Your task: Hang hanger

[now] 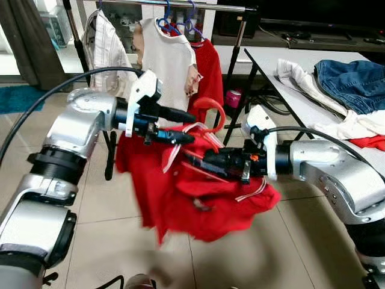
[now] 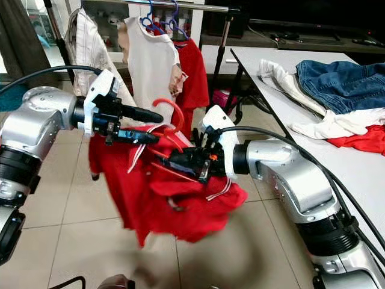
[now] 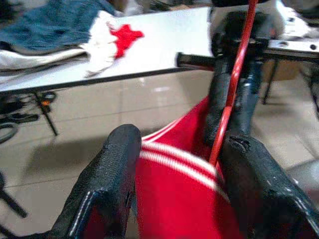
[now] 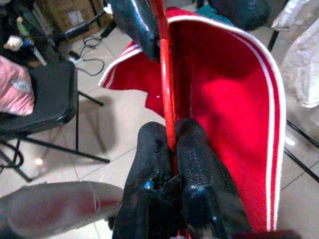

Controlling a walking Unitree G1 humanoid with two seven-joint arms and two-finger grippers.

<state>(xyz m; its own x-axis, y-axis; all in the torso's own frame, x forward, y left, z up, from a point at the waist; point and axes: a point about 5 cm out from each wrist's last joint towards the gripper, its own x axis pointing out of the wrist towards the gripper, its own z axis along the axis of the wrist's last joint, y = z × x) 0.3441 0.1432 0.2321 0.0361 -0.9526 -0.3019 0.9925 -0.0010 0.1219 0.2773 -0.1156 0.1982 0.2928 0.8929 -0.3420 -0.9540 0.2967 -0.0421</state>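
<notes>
**Red hanger and garment held in mid-air, short of the rail**

Above the tiled floor, the right arm carries a red garment (image 1: 198,198) on a red hanger (image 1: 212,114). The right claw (image 4: 172,142) is pinched tight on the thin hanger wire. The left claw (image 1: 180,137) stands partly open, with the garment's white-striped edge and the wire between its fingers (image 3: 112,174); it is not gripping them. The cloth looks soft and limp and will sag and swing; the wire seems stiff but slippery, best held near the hook. Farther off, the clothes rail (image 1: 198,7) already bears hung garments.
</notes>
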